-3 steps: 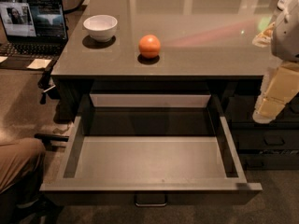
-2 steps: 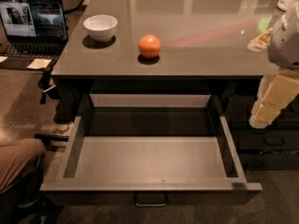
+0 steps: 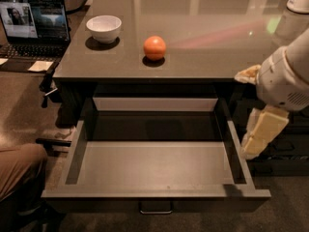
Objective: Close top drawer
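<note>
top drawer (image 3: 154, 166) open toward camera, long axis left-right, claw (image 3: 261, 131) at right, state unclear

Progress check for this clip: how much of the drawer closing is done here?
Done: nothing yet; the top drawer stands pulled far out, its whole floor showing. In hand: the gripper hangs beside the drawer's right wall, away from the handle. Left: reach the drawer front and push it fully in.
</note>
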Tool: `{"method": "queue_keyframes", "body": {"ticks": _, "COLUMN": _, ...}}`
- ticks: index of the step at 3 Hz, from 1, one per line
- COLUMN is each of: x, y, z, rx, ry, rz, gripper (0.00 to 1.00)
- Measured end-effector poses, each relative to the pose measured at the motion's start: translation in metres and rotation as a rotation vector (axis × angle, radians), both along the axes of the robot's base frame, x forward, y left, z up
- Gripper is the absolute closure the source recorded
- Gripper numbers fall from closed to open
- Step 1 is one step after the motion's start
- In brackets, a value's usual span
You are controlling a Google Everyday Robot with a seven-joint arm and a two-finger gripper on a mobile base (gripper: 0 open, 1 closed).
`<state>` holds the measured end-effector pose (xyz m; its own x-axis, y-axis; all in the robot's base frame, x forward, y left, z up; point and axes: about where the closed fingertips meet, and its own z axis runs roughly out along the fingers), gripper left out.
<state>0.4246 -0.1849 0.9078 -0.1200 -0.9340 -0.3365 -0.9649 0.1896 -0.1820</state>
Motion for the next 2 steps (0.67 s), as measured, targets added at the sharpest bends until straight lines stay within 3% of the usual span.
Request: {"method": "queue_keyframes", "body": {"ticks": 2, "x": -0.032, "y": 0.022, "z": -0.06, "rx": 0.063, "ry": 0.031, "rz": 0.009, "gripper": 0.0}}
